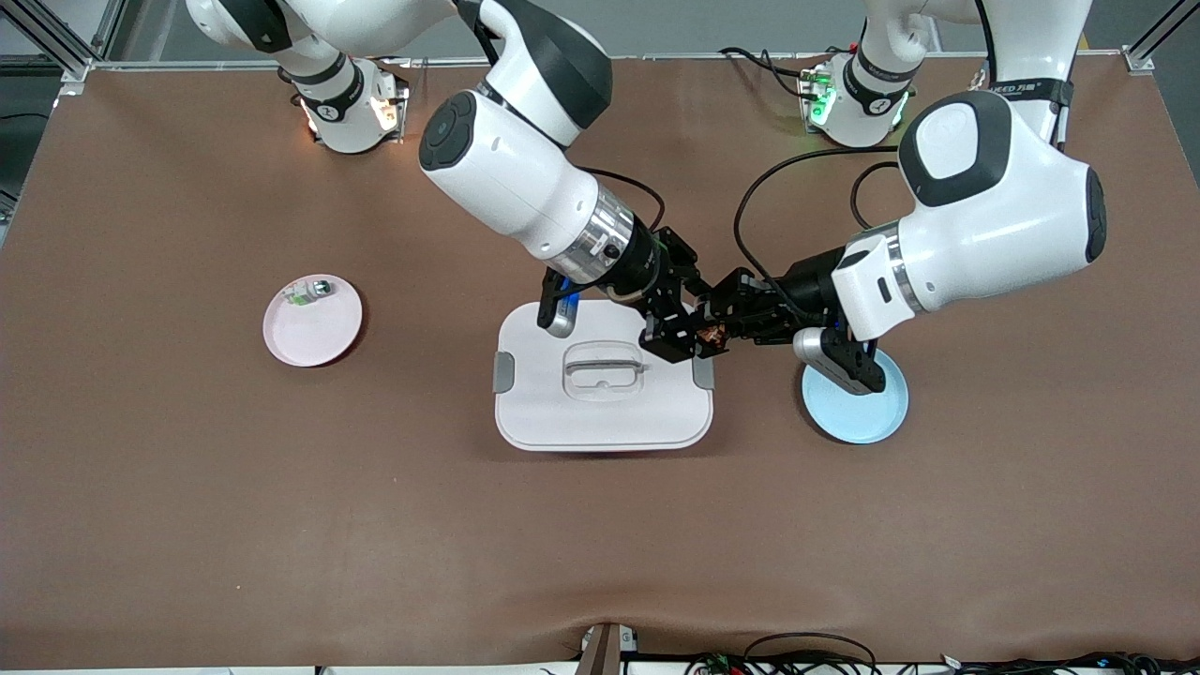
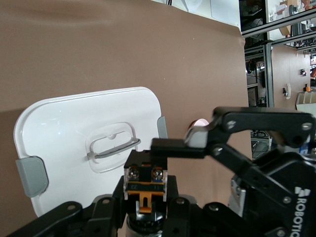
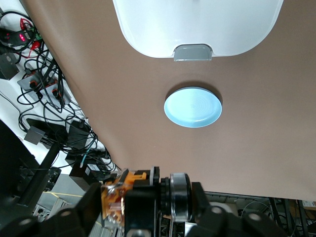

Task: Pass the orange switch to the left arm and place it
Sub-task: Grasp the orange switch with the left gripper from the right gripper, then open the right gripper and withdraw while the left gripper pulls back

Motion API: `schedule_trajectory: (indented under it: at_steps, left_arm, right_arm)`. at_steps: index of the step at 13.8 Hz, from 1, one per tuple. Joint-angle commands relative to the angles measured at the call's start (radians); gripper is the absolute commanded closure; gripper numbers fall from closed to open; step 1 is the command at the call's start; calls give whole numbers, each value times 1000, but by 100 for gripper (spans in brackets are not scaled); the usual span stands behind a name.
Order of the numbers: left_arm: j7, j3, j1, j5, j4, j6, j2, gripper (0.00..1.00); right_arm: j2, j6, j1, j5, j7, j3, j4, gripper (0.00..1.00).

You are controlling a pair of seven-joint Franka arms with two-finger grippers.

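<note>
While upright, orange switch (image 2: 144, 185) sits tool-clamped.

The front view looks steeply down from high across the brown table (image 1: 187, 487), facing both arm bases. Each wrist camera looks past its own black gripper from close above. All three views share the white rounded-rectangular box with grey clips (image 1: 600, 412) (image 2: 74, 133) (image 3: 197, 24); front and right wrist views share the round blue plate (image 1: 867, 412) (image 3: 192, 107).
</note>
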Motion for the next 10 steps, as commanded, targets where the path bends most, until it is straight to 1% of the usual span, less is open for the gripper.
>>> schedule_trajectory:
  at_steps: [1,3,5,7,10]
  left_arm:
    - [6,3,3,14,-4,14,-4,100]
    - [6,4,13,17,-7,-1,-17,100]
    - [5,5,38,71,-7,-55,-38,100]
    - [5,5,79,102,-7,-134,-70,100]
    - [6,6,142,146,-7,-248,-107,100]
  right_arm:
    - [9,-53,-11,-3,-28,-10,36,0]
    - [0,-190,-42,-3,-168,-7,36,0]
    - [-29,-358,-92,-3,-351,-5,36,0]
    - [-52,-503,-137,-5,-538,-8,36,0]
    - [-87,-670,-233,-6,-811,-11,36,0]
